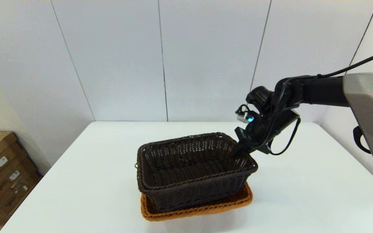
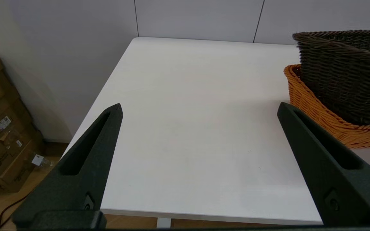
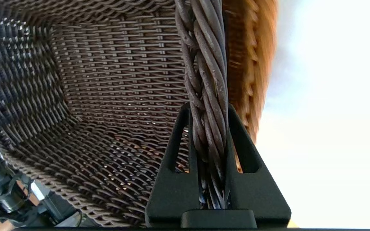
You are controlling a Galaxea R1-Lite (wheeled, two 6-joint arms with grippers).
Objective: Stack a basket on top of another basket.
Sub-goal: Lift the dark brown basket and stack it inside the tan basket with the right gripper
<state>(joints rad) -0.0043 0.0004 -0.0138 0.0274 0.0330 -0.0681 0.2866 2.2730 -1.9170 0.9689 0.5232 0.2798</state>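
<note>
Lighting is bright, even and diffuse from overhead in all three views. The surface (image 1: 303, 194) shows only a soft shadow at the lower centre of the head view, beneath the orange basket (image 1: 231, 202). In the right wrist view the surface glares near white at right, and the orange basket's rim (image 3: 252, 57) is blurred. The wall panel lines bow toward the head view's edges.

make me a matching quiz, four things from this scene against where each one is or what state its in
Things:
1. dark basket
2. orange basket
3. right claw
4. left claw

Places or states:
a. open, holding nothing, in front of the table's near edge, at left
b. sitting in the other basket
c. underneath, on the table
d. shut on a braided rim

Pairs: 1-b, 2-c, 3-d, 4-a
</note>
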